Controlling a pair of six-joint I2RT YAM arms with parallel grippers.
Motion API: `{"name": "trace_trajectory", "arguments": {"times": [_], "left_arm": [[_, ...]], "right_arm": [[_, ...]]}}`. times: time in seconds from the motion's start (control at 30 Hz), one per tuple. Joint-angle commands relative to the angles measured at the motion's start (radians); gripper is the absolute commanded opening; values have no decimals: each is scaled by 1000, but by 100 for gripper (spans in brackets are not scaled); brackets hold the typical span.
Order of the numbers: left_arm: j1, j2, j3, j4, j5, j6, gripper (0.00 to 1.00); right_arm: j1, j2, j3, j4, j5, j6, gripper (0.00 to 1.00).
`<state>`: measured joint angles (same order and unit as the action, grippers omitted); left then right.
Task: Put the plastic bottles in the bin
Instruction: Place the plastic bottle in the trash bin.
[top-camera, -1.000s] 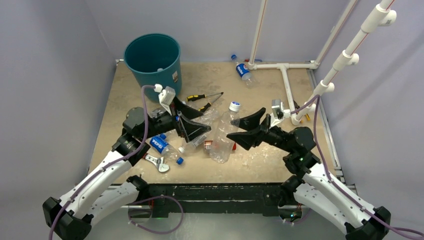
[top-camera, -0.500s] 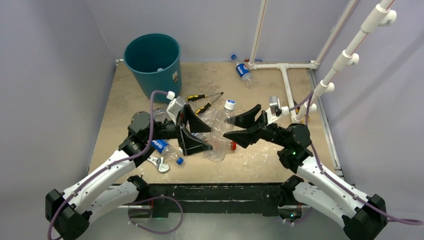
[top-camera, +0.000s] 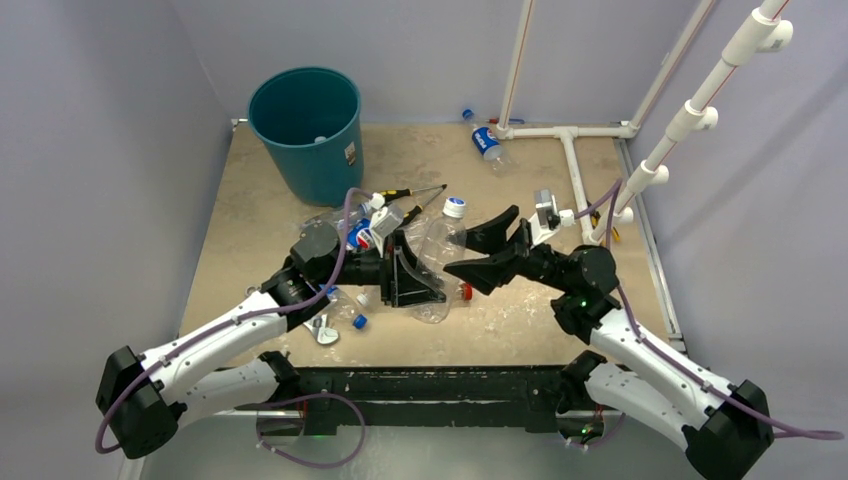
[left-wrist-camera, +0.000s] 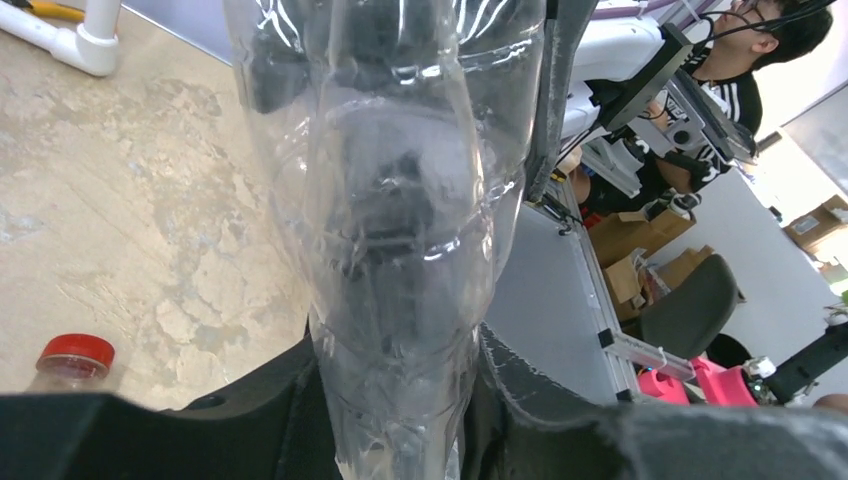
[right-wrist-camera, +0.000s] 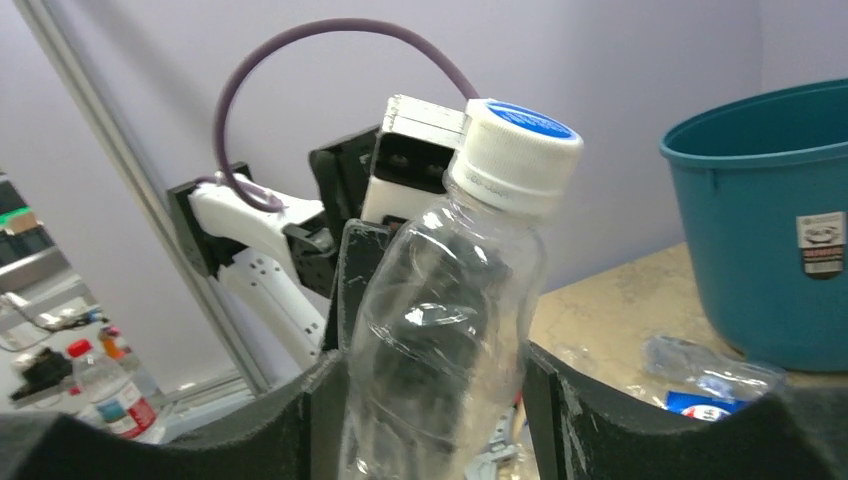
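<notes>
Clear bottle (top-camera: 438, 240) with the white cap is held up over the middle of the table (top-camera: 250, 210), cap pointing toward the far side, and I have both claws around it. My left claw (left-wrist-camera: 400, 345) pinches its lower body; on the left wrist view both fingers press into the plastic. My right claw (right-wrist-camera: 432, 360) is opening around it higher up, below the cap, a finger on each side. The bin (top-camera: 310, 165) stands at the far left corner, well apart from this bottle. A Pepsi bottle (top-camera: 487, 143) lies by the white pipe (top-camera: 575, 165) at the far edge. Another bottle (top-camera: 345, 300) lies beside my left arm, near the wrench (top-camera: 322, 331).
</notes>
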<state>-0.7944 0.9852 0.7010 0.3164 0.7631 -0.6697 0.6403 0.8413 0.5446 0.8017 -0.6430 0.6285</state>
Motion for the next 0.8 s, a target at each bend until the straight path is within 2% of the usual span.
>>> {"name": "trace_trajectory", "arguments": {"times": [0.0, 0.07, 0.17, 0.4, 0.5, 0.57, 0.63, 0.7, 0.73, 0.77], "left_arm": [[-14, -23, 38, 39, -31, 24, 23], [-14, -30, 40, 42, -47, 26, 14], [-14, -39, 43, 46, -82, 31, 10], [-14, -4, 44, 110, -112, 3, 9], [-16, 12, 52, 122, -114, -5, 11], [-17, 17, 56, 120, -118, -3, 12], [-19, 15, 58, 105, -127, 3, 17], [-19, 8, 61, 79, -136, 14, 28], [-20, 3, 62, 66, -140, 27, 36], [-19, -3, 64, 46, -145, 35, 48]], "right_arm": [[-2, -28, 38, 4, 44, -7, 73], [-3, -47, 26, -19, 47, 11, 85], [-1, -70, -9, -17, 66, 64, 93], [49, -22, -44, 80, 142, 176, 92], [101, 28, 4, 11, 211, 144, 87], [129, 33, -1, 45, 256, 145, 81], [134, 27, -18, 93, 287, 163, 71], [134, 17, -30, 109, 314, 170, 57], [134, 9, -35, 109, 324, 163, 52], [134, -2, -38, 104, 334, 157, 48]]}}
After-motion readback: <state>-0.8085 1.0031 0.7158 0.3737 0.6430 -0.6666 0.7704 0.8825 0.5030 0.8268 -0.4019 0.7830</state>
